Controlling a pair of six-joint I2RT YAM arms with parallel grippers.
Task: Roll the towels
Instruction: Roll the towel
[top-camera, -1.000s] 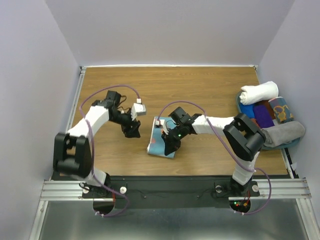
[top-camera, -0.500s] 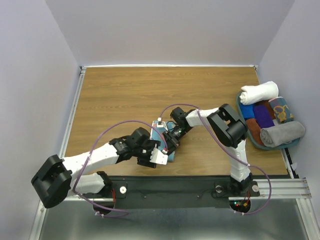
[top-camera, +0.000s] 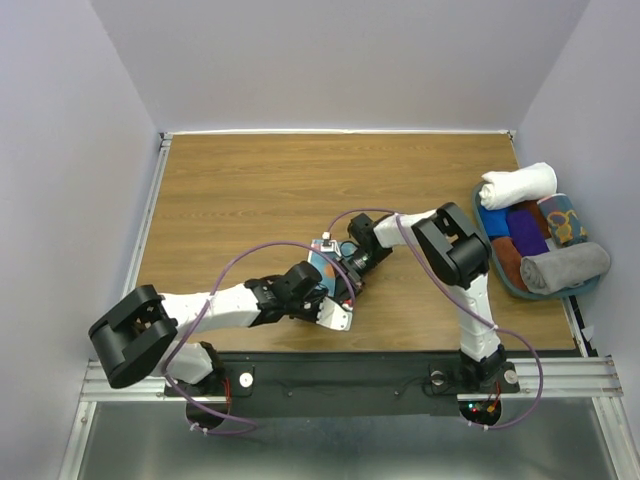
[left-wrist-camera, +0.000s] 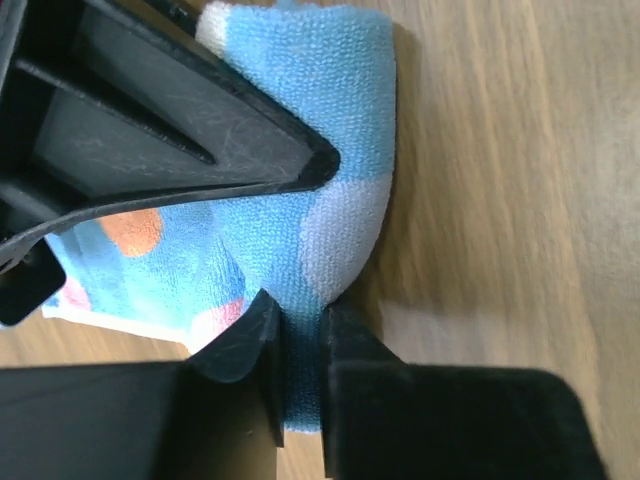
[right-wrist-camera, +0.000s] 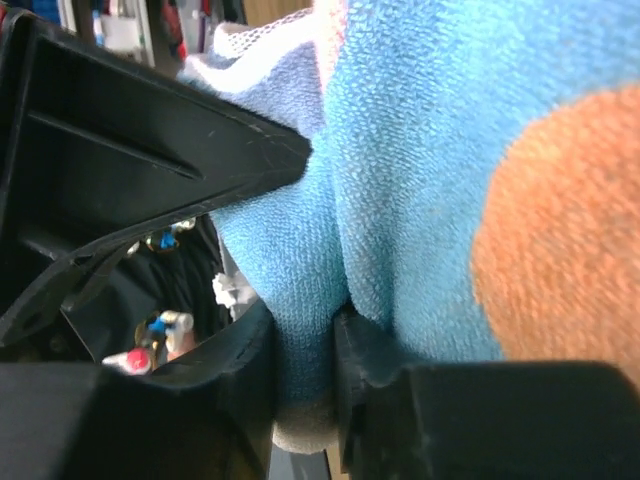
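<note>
A: Left gripper (left-wrist-camera: 300, 330)?
B: Nearly closed, a thin fold of the light blue towel (left-wrist-camera: 330, 100) nipped between the fingertips, close to a rounded corner.
A: Right gripper (right-wrist-camera: 305, 335)?
B: Much the same: narrowed to a slit, clamped on a bunched fold of that cloth beside an orange dot (right-wrist-camera: 560, 230).
A: Whereabouts of the towel?
B: On the wooden table (top-camera: 250, 190), near the front edge, about centre, mostly hidden under both grippers. Flat or lifted: cannot tell.
A: Elsewhere?
B: Far right, a blue basket (top-camera: 478, 205) with rolled cloths, white roll (top-camera: 517, 184) at the back, grey roll (top-camera: 565, 267) in front.
</note>
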